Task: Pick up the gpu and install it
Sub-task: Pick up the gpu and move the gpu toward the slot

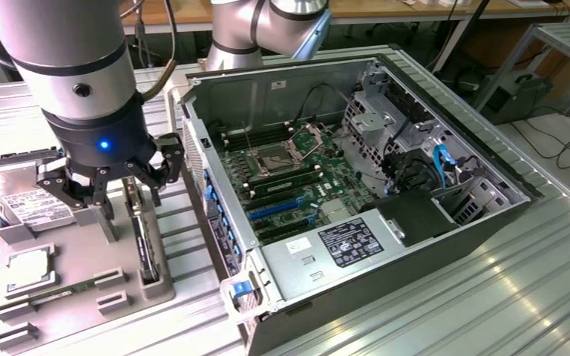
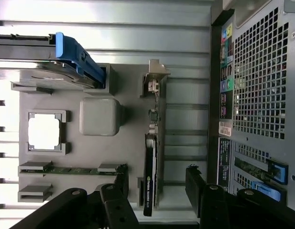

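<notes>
The gpu (image 1: 145, 241) stands on edge in a slot of the grey holder tray (image 1: 77, 256), beside the open computer case (image 1: 265, 96). In the wrist view the gpu (image 2: 150, 167) is a thin dark strip with its silver bracket (image 2: 155, 78) at the far end. My gripper (image 1: 116, 185) hangs open just above the tray and over the card's upper end. In the wrist view my gripper (image 2: 156, 183) straddles the card, one black finger (image 2: 114, 202) on each side, without touching it. Blue expansion slots (image 1: 273, 208) lie on the green motherboard inside the case.
On the tray are a silver hard drive (image 1: 26, 200) with a blue rail (image 2: 76, 57), a CPU (image 2: 44, 131), a RAM stick (image 2: 66, 169) and a grey block (image 2: 99, 117). The case's back panel (image 2: 259, 76) is close beside the tray. The power supply (image 1: 349, 245) fills the case's near corner.
</notes>
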Tool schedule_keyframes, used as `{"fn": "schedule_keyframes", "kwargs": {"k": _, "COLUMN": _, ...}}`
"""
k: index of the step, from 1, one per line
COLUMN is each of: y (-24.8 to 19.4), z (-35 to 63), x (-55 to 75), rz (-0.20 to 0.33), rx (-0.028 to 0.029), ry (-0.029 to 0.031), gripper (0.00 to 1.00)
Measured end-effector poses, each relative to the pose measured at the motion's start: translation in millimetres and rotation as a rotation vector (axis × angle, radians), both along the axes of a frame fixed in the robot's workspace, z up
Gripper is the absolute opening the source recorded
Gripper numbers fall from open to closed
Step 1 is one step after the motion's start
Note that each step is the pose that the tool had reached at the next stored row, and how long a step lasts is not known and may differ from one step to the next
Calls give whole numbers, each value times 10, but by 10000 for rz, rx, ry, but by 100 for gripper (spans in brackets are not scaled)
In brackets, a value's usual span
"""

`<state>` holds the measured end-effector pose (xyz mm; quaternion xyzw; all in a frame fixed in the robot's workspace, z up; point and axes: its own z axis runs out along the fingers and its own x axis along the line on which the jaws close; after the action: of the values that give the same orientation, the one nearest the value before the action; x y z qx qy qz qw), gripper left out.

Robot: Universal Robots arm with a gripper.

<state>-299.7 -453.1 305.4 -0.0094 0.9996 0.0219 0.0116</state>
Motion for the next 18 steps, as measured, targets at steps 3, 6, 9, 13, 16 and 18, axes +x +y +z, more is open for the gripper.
{"fn": "schedule_keyframes", "kwargs": {"k": 3, "y": 0, "z": -56, "x": 1, "rz": -32, "rx": -2, "ry": -1, "gripper": 60}}
{"fn": "schedule_keyframes", "kwargs": {"k": 6, "y": 16, "z": -102, "x": 1, "rz": -87, "rx": -36, "ry": 11, "gripper": 60}}
{"fn": "schedule_keyframes", "kwargs": {"k": 9, "y": 34, "z": -162, "x": -2, "rz": -102, "rx": -60, "ry": 10, "gripper": 60}}
{"fn": "schedule_keyframes", "kwargs": {"k": 13, "y": 33, "z": -237, "x": -13, "rz": -103, "rx": -68, "ry": 9, "gripper": 60}}
{"fn": "schedule_keyframes", "kwargs": {"k": 16, "y": 33, "z": -294, "x": -14, "rz": -114, "rx": -86, "ry": 10, "gripper": 60}}
{"fn": "schedule_keyframes", "kwargs": {"k": 18, "y": 33, "z": -330, "x": -15, "rz": -116, "rx": -90, "ry": 10, "gripper": 60}}
